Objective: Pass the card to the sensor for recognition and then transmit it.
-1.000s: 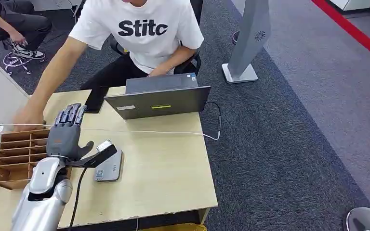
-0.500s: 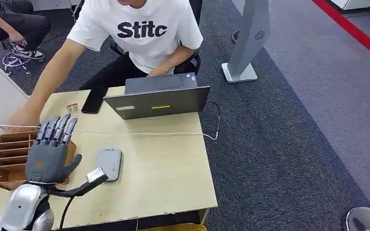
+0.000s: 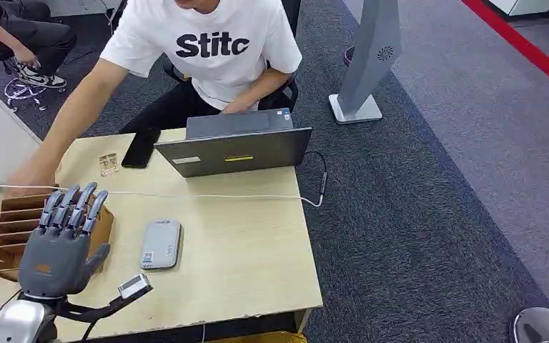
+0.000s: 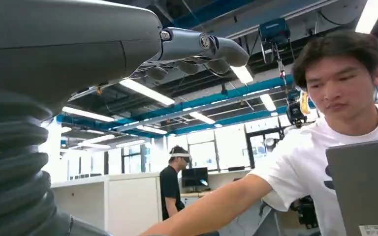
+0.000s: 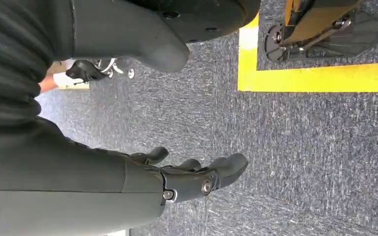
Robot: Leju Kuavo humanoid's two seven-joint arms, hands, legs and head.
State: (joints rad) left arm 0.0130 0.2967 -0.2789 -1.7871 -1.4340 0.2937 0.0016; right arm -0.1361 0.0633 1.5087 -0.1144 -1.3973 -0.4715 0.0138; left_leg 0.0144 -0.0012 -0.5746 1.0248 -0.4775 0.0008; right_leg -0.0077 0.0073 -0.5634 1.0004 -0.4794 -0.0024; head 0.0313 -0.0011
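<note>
While the left hand (image 3: pixel 57 246) hovers over the wooden rack (image 3: pixel 21 227) with fingers (image 3: pixel 78 204) spread and holding nothing, the grey card reader (image 3: pixel 161 244) lies flat on the table (image 3: pixel 250 243) just beside it — long axis running away from the robot. Right hand (image 5: pixel 187 179) hangs over carpet, loosely open.

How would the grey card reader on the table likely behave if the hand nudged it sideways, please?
The card reader lies flat and low on the smooth table, so it would probably slide, not tip. Rounded corners may let it rotate. It looks like light plastic.
</note>
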